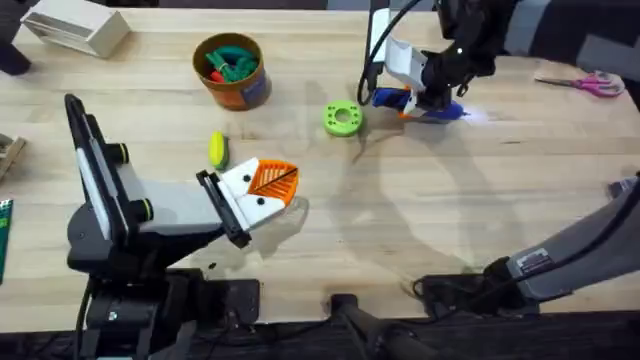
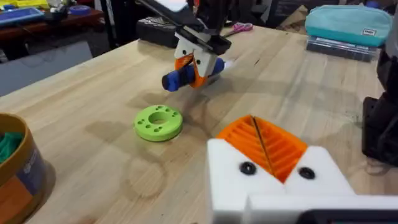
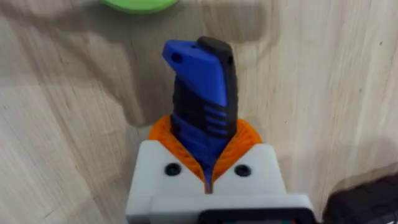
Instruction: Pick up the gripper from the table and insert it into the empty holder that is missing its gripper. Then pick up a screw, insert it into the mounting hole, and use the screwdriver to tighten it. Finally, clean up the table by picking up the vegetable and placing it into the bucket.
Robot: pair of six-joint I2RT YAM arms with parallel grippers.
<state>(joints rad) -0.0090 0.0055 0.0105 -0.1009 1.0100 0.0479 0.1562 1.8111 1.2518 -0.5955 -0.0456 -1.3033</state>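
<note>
Right gripper (image 3: pixel 208 171) clamps the blue screwdriver (image 3: pixel 202 93) low over the table beside the green ring (image 1: pixel 342 118), apparently for tightening; left gripper (image 1: pixel 268 185) rests closed, empty.

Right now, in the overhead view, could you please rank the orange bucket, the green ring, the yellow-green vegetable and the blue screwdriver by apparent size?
1. The bucket, clearly largest.
2. The screwdriver, though the right gripper hides part of it, so its rank against the ring is unsure.
3. The green ring.
4. The vegetable, smallest.
</note>
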